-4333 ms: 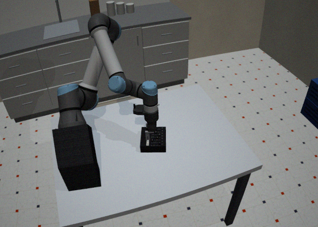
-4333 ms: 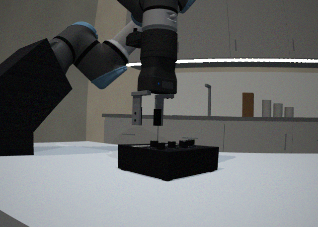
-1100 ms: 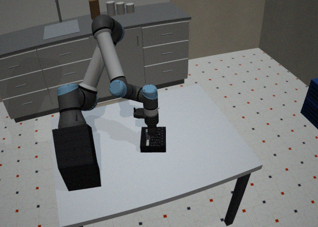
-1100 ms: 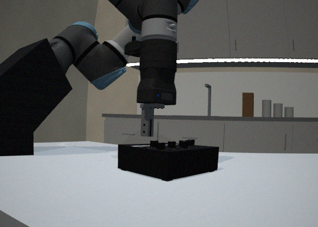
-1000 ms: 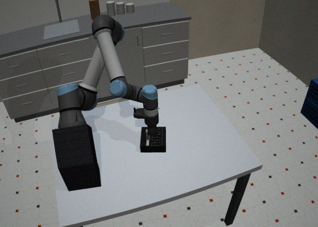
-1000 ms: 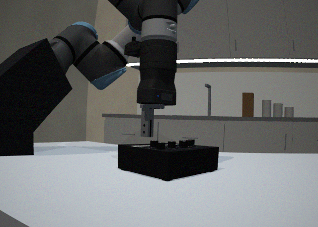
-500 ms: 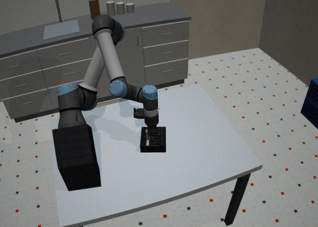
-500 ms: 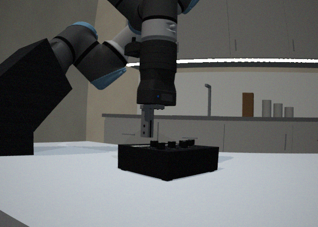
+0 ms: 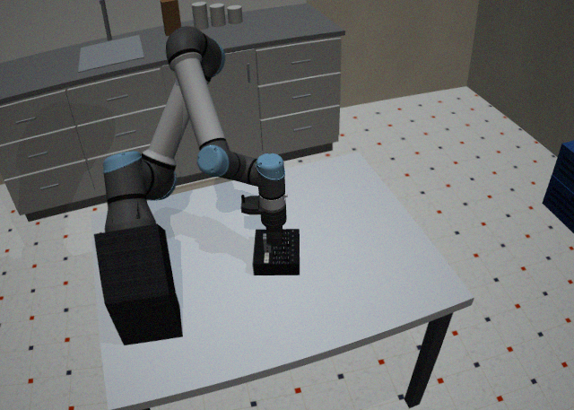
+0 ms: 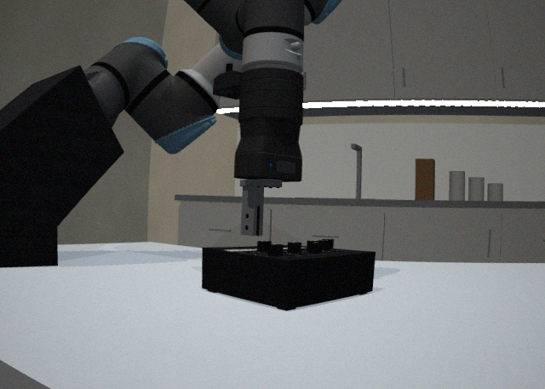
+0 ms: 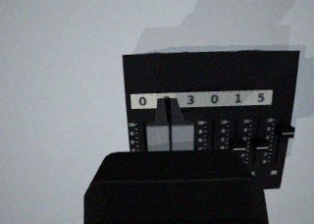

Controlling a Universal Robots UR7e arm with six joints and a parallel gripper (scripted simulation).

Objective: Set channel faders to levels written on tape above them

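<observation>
The lighting desk (image 10: pixel 288 279) looks like matt black plastic; its tape strip (image 11: pixel 201 99) is pale and papery. The counter (image 9: pixel 352 257) is smooth, matt grey.

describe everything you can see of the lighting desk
The lighting desk is a low black box, flat on the white table near its middle. A pale tape strip across its top reads 0, a digit hidden by the fingers, then 3, 0, 1, 5. Below run fader slots with scale marks; small dark caps stick up. The shut gripper hangs just above its left side, not visibly touching. Its feet cannot be made out.
</observation>
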